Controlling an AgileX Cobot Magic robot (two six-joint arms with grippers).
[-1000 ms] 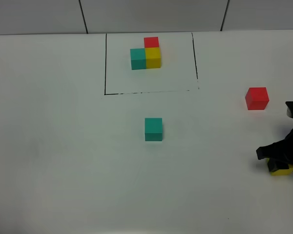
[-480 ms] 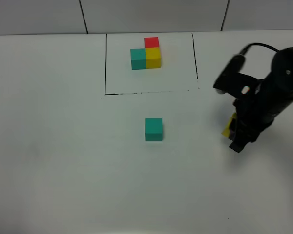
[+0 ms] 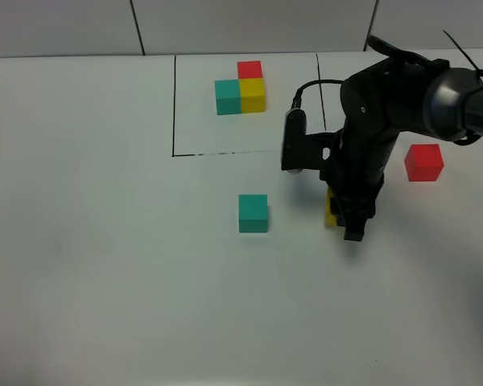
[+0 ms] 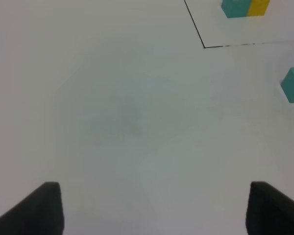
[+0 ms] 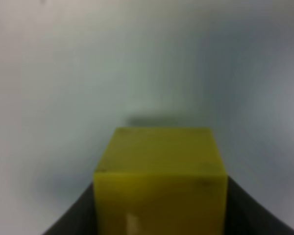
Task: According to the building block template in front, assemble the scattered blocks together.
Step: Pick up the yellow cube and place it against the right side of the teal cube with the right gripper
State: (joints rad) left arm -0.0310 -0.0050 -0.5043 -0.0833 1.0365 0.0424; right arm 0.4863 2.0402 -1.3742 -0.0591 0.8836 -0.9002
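Left gripper: seen only in its own wrist view. Its two dark fingertips stand wide apart with nothing between them, over bare white table.
Teal cube: loose on the table, near the middle, just on the near side of the drawn rectangle and apart from everything else.
Right gripper: pointing down, to the right of the teal cube, with its fingers closed against the sides of the yellow cube.
Yellow cube: clamped between the right fingers. Whether it touches the table cannot be told.
Red cube: alone on the table, further right and further back, outside the rectangle.
Building block template: teal and yellow side by side, red behind the yellow, all touching.
Black frame: a thin drawn line around the template.
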